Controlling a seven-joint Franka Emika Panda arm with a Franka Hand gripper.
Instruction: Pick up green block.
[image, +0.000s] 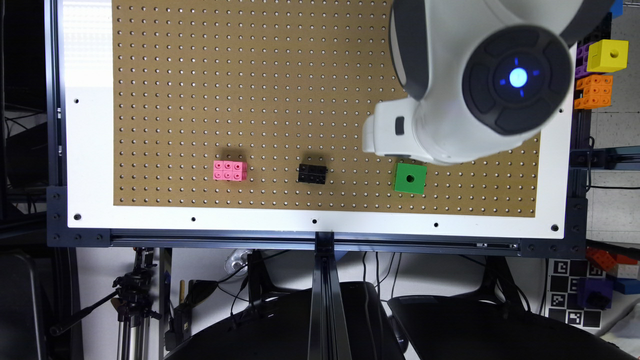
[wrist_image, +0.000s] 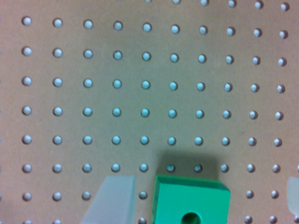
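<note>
The green block (image: 410, 178) is a bright green cube with a round dark hole in its top face. It rests on the brown pegboard (image: 250, 75) near the front edge, toward the exterior view's right. The arm's white gripper part (image: 387, 132) hovers just behind and above the block. In the wrist view the gripper (wrist_image: 203, 186) is open. One pale finger (wrist_image: 112, 200) stands close beside the green block (wrist_image: 191, 200), and the other finger is at the far edge of that picture. The block sits on the board between them, and I see no contact with either finger.
A pink studded brick (image: 229, 170) and a small black brick (image: 312, 173) lie on the board in the same row as the green block, toward the exterior view's left. A yellow cube (image: 607, 55) and orange bricks (image: 594, 91) sit off the board at the right edge.
</note>
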